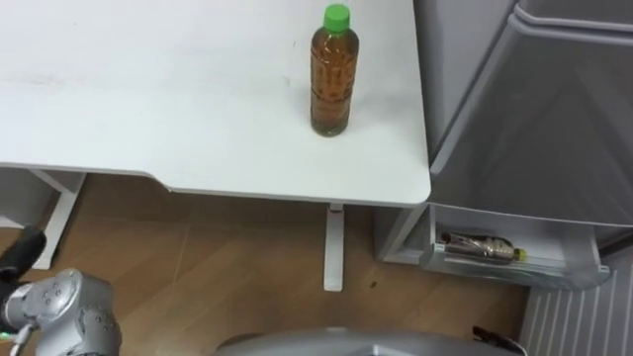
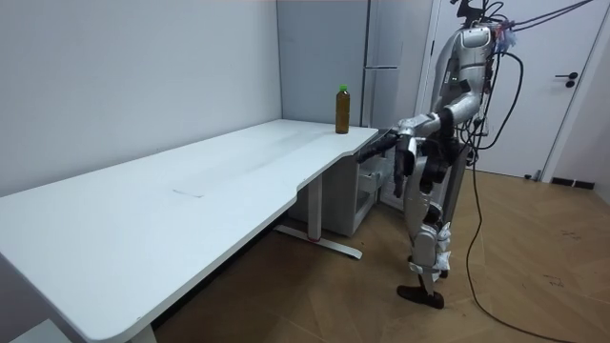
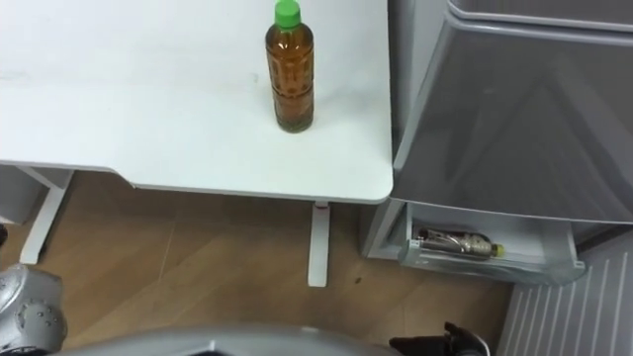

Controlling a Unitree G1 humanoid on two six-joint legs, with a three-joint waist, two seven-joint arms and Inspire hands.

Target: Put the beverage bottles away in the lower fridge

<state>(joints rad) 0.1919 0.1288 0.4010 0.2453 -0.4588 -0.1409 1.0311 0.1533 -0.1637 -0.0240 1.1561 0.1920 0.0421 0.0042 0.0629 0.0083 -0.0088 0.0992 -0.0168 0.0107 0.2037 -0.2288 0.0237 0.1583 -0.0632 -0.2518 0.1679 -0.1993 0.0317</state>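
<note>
A tea bottle with a green cap (image 1: pixel 330 74) stands upright near the right edge of the white table (image 1: pixel 148 99); in the room view the bottle (image 2: pixel 342 109) is at the table's far end. The lower fridge drawer (image 1: pixel 514 272) is pulled open, and a second bottle (image 1: pixel 482 247) lies on its side in it. I stand at the table's end, with the fridge to my right. My left hand (image 2: pixel 381 143) reaches forward at table height, short of the standing bottle. A sliver of my right hand (image 1: pixel 495 339) shows low down, away from both bottles.
The grey fridge body (image 1: pixel 534 109) rises right beside the table's right edge. The table's white leg (image 1: pixel 334 247) stands on the wood floor to the left of the drawer. A white door (image 2: pixel 562 86) is behind me.
</note>
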